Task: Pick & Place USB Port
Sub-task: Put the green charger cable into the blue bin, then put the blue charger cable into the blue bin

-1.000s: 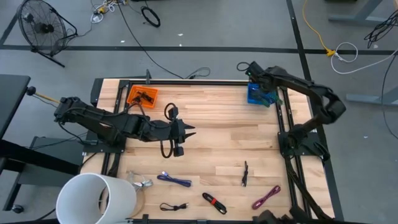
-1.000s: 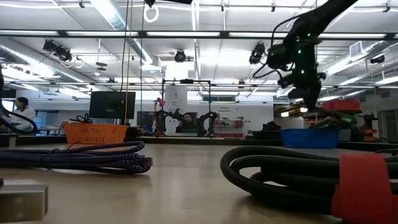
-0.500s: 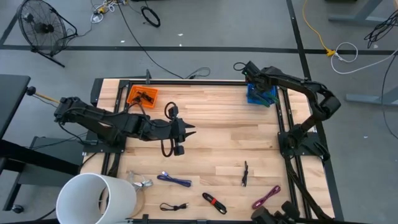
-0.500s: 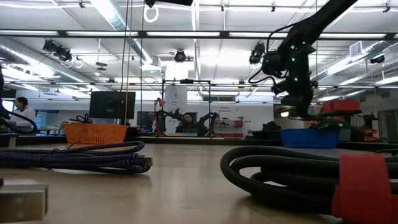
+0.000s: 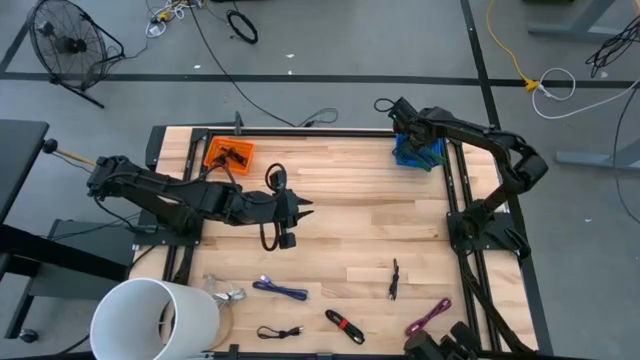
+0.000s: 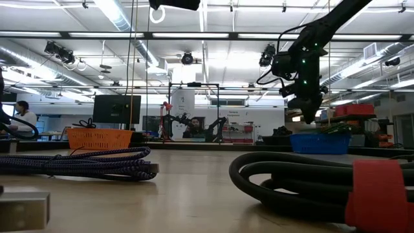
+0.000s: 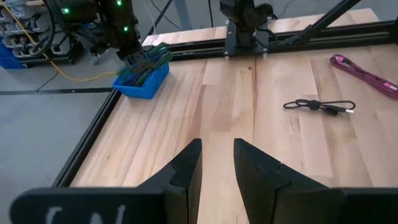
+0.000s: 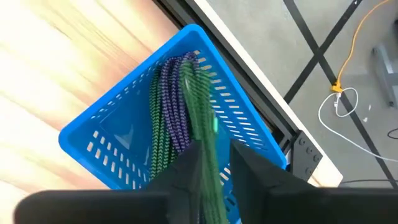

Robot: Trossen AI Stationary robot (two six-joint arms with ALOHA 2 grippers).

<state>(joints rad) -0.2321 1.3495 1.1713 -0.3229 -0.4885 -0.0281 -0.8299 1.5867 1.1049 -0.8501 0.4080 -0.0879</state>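
Note:
A blue basket [image 5: 418,152] stands at the table's far right corner. In it lie a purple cable [image 8: 168,118] and a green cable [image 8: 199,93]. My right gripper [image 8: 214,158] hangs over the basket [image 6: 317,142], pointing steeply down. Its fingers are a little apart, with the green cable's upper end between them. My left gripper [image 5: 308,210] hovers open above the table's middle left, with nothing between its fingers [image 7: 217,146]. My right gripper has one finger on either side of the green cable's upper end [image 8: 208,149], coming from above. I cannot tell whether the fingers touch it. The cable's lower part lies in the basket on the purple cable.
An orange basket [image 5: 228,155] stands at the far left. Several loose cables lie along the near edge: blue [image 5: 280,290], black [image 5: 393,278], red and black [image 5: 343,326], magenta [image 5: 428,317]. A white bucket [image 5: 155,320] stands at the near left corner.
My right gripper has sunk a little toward the blue basket and tipped more steeply down, the green cable going with it; it is still moving slowly, and its fingers are opening.

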